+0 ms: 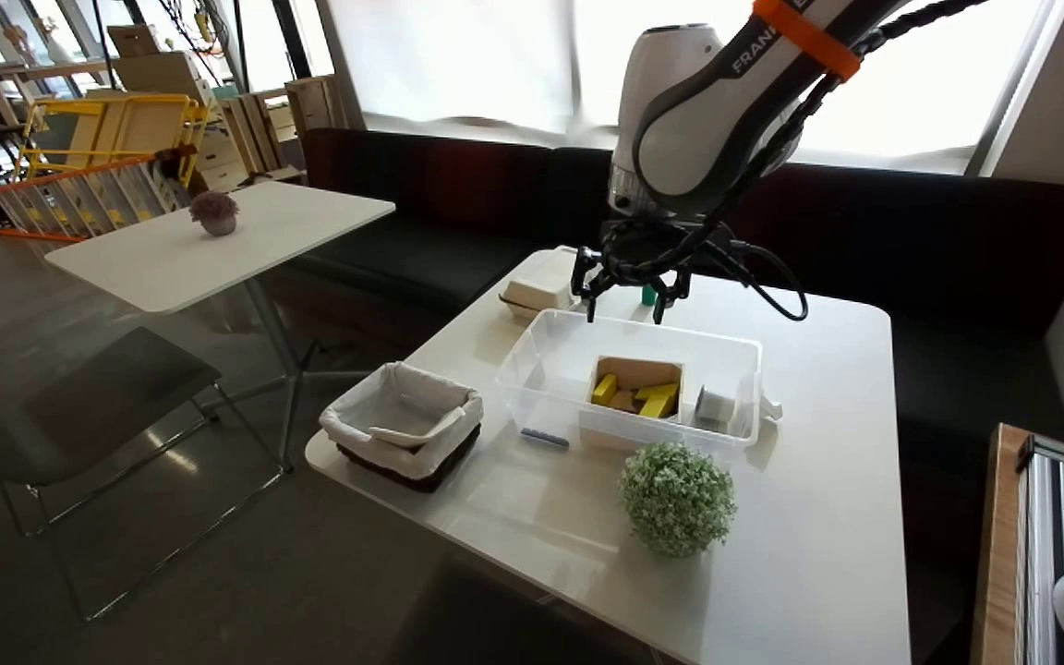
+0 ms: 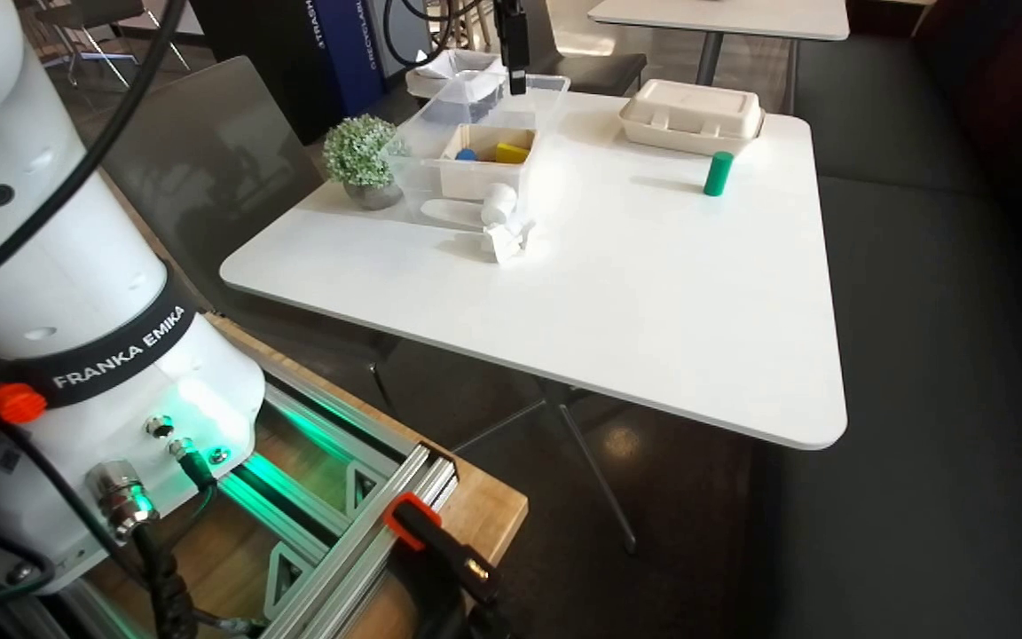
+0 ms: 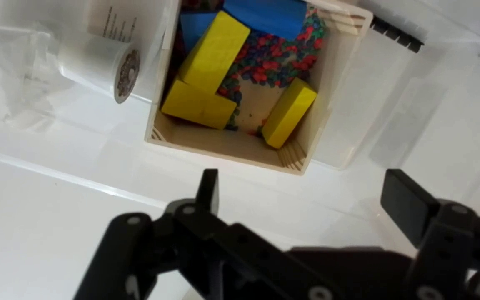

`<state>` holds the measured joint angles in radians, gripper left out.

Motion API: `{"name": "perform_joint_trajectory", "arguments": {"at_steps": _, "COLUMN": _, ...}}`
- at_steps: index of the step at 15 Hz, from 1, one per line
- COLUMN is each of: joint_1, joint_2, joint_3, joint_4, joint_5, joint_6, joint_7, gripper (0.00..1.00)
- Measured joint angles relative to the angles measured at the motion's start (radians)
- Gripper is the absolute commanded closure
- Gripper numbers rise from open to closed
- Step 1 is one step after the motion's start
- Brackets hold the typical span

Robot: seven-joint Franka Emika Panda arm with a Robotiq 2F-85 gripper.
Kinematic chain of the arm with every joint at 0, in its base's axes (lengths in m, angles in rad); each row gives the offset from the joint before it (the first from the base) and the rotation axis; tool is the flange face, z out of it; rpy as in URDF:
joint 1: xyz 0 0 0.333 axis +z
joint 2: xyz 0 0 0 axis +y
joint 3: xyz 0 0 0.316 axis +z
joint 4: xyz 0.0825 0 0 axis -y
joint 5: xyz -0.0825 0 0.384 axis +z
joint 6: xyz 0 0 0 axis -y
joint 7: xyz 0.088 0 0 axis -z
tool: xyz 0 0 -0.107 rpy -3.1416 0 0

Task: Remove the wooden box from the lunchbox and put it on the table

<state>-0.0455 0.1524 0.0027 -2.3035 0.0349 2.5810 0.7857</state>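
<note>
The gripper (image 1: 624,312) hangs empty, jaws spread, presumably to pinch the wooden box (image 3: 225,141) inside the lunchbox (image 1: 717,356); hovering height unclear.

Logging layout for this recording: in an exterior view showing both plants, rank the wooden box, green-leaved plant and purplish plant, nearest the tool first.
1. Wooden box, inside the lunchbox, lower in the picture than the tool.
2. Green-leaved plant, on the table, on the lunchbox's camera side.
3. Purplish plant, picture left, on a separate table.
</note>
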Motion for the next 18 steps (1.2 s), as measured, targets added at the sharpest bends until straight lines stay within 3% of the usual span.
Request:
{"name": "perform_joint_trajectory", "arguments": {"at_steps": 7, "joint_1": 0.011, "joint_2": 0.161, "joint_3": -0.001, "joint_4": 0.107, "joint_5": 0.077, "joint_6": 0.000, "joint_7": -0.075, "gripper": 0.02}}
{"name": "perform_joint_trajectory", "arguments": {"at_steps": 10, "joint_1": 0.013, "joint_2": 0.221, "joint_3": -0.001, "joint_4": 0.160, "joint_5": 0.113, "joint_6": 0.000, "joint_7": -0.110, "gripper": 0.15}}
{"name": "perform_joint_trajectory", "arguments": {"at_steps": 11, "joint_1": 0.013, "joint_2": 0.241, "joint_3": -0.001, "joint_4": 0.178, "joint_5": 0.128, "joint_6": 0.000, "joint_7": -0.123, "gripper": 0.30}}
{"name": "perform_joint_trajectory", "arguments": {"at_steps": 13, "joint_1": 0.014, "joint_2": 0.279, "joint_3": 0.000, "joint_4": 0.212, "joint_5": 0.153, "joint_6": 0.000, "joint_7": -0.144, "gripper": 0.31}}
{"name": "perform_joint_trajectory", "arguments": {"at_steps": 18, "joint_1": 0.035, "joint_2": 0.353, "joint_3": -0.001, "joint_4": 0.271, "joint_5": 0.186, "joint_6": 0.000, "joint_7": -0.152, "gripper": 0.67}}
